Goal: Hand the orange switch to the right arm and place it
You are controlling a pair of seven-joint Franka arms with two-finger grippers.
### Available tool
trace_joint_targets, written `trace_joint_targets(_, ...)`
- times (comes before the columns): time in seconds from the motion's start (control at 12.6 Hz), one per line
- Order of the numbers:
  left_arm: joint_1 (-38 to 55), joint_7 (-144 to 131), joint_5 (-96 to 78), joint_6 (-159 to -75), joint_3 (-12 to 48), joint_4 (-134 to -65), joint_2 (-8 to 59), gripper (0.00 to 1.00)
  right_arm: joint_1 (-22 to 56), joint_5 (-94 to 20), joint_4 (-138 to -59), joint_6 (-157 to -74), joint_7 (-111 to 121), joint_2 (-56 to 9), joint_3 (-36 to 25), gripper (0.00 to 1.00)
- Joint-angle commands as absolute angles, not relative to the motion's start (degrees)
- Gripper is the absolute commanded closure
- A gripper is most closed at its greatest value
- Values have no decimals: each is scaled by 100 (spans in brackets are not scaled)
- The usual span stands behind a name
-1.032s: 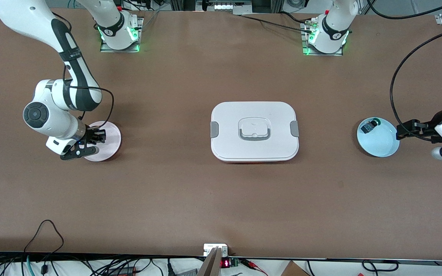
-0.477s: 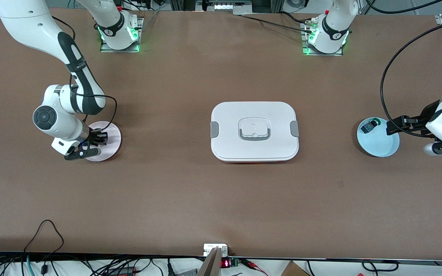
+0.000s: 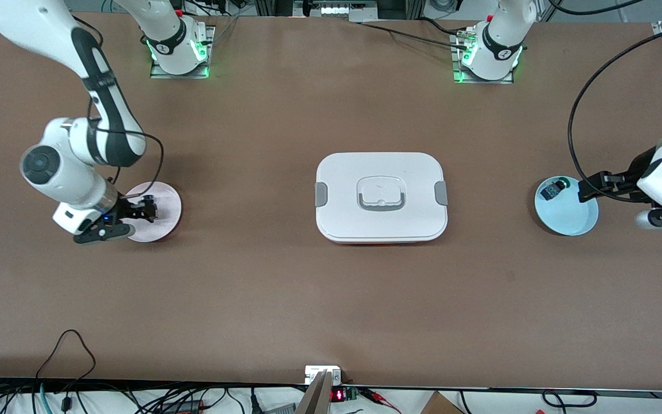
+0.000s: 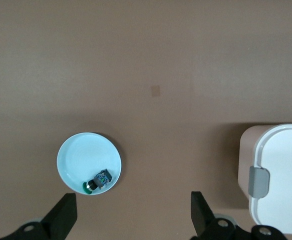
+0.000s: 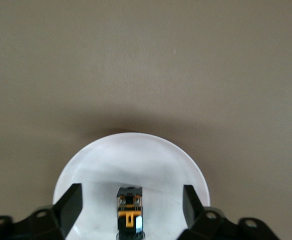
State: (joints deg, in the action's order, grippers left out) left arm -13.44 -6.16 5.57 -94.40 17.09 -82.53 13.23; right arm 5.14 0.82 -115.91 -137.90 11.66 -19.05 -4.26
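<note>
Front view: the right gripper [image 3: 135, 214] hangs low over the round pink plate [image 3: 164, 227] at nine o'clock of the white lidded box [image 3: 381, 172], its wrist pointing almost straight down. The left arm waits, the left gripper [image 3: 588, 188] high above the table, overlapping the light-blue plate's [image 3: 566, 221] rim in view at three o'clock.

Left wrist view: its fingers [image 4: 65, 212] stand apart.

Right wrist view: the fingers [image 5: 73, 200] are spread wide, and the tiny black orange-faced switch [image 5: 129, 205] lies on the plate between them, seemingly untouched, so a straight vertical lift should clear it.

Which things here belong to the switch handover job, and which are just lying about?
Job:
orange switch on the pink plate
right hand, open around it
left hand, open, high above the table

Lying about:
green-capped part in the blue dish
white lidded box mid-table
</note>
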Motion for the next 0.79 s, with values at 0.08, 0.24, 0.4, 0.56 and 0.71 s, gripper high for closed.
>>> trace_joint_targets(0.08,-346,-615,220,-10152,355,-10080,-140,0,826,167,-11559,-12336,1204,-609,-457,0)
trace_joint_targets(0.24,-88,-598,263,-10107,53,-10082,-115,0,826,132,-10946,-11186,1151,-326,-422,0)
trace_joint_targets(0.4,-88,-440,290,-10073,105,-9967,-35,0,835,88,-10147,-9990,1142,-264,-413,0)
trace_joint_targets(0.56,-88,-431,281,-10072,105,-9958,-26,0,835,88,-9635,-9319,1160,-220,-404,0)
trace_joint_targets(0.71,-79,-439,281,-10064,114,-9949,-26,0,826,97,-9388,-9176,1239,-229,-404,0)
